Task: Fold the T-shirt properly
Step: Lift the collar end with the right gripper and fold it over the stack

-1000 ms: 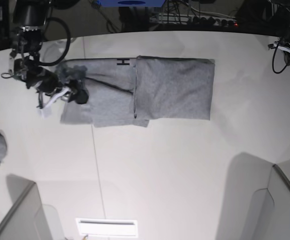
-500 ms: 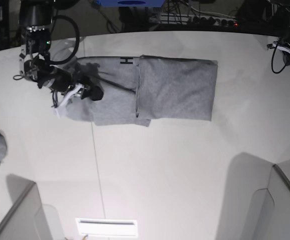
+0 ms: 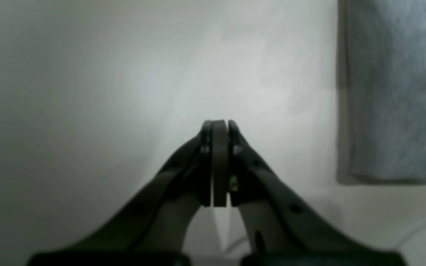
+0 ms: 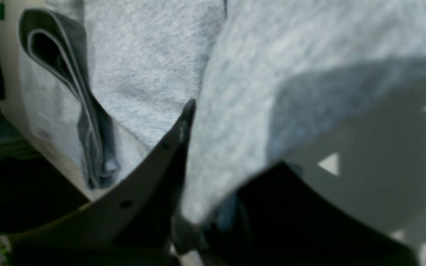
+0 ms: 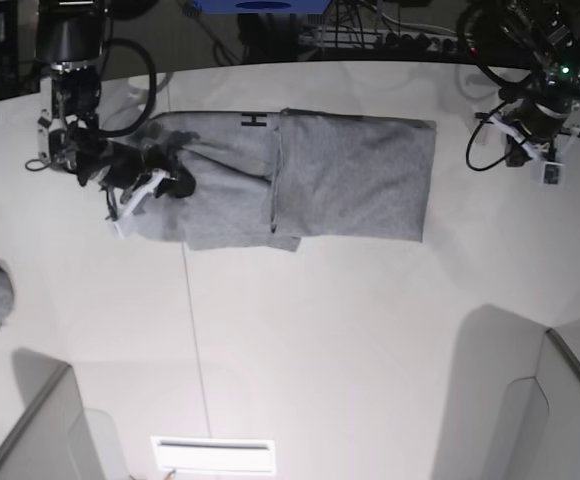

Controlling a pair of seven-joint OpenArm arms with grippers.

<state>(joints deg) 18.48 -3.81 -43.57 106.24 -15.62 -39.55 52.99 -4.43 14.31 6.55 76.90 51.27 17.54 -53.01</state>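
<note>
The right pincer (image 5: 165, 185) is clamping the heather-grey cotton T-shirt (image 5: 350, 180) on the white surface (image 5: 320, 330); the left pincer (image 3: 216, 127) is hovering, pressed together.

Two black robot arms with looping black cables. The left gripper (image 3: 215, 127) has matte black tapering fingers with small silver screws and round holes. The right gripper (image 5: 160, 182) is black with white parts near the fingertips.
</note>
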